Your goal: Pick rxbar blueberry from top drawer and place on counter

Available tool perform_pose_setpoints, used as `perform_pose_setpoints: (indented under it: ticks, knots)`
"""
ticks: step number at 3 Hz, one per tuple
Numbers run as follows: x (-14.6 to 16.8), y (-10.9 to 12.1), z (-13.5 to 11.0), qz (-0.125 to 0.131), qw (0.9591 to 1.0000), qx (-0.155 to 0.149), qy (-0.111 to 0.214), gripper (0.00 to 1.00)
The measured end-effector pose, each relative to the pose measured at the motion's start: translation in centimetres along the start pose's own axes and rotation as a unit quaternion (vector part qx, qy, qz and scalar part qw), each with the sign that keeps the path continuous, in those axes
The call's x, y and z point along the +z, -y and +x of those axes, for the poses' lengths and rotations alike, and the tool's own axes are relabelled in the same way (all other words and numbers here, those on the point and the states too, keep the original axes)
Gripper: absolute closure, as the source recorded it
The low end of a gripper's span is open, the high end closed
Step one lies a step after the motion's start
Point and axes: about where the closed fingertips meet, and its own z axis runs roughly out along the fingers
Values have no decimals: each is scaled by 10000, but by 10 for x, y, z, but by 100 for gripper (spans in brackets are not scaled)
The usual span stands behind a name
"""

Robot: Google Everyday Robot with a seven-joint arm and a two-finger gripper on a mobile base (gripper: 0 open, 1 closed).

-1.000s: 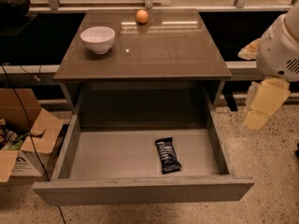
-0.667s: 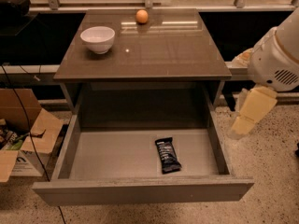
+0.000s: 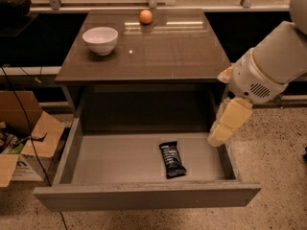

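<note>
Your gripper (image 3: 217, 136) hangs at the 3 o'clock edge of the drawer (image 3: 144, 195), just above its right wall. You cannot tell whether it is open or closed, and it has no hold on the bar (image 3: 172, 159). The bar lies flat on the drawer floor, toward 5 o'clock of centre, apart from every wall, with grey floor running out to 9 o'clock. On the counter (image 3: 163, 51), a bowl (image 3: 100, 40) sits at 10 o'clock and an orange ball (image 3: 146, 17) near the 12 o'clock edge.

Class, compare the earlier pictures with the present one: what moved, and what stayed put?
The gripper moved down and in, from beside the cabinet to the top drawer's right wall. Nothing was grasped: the rxbar blueberry lies where it was. The bowl and orange on the counter are unchanged.
</note>
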Motion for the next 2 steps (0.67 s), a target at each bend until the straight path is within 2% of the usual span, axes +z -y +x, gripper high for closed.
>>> perform_pose_setpoints:
  ticks: [1, 2]
  knots:
    - [1, 0, 0, -7, 10000, 7, 0, 0]
    - [11, -1, -3, 66, 9997, 244, 41, 0]
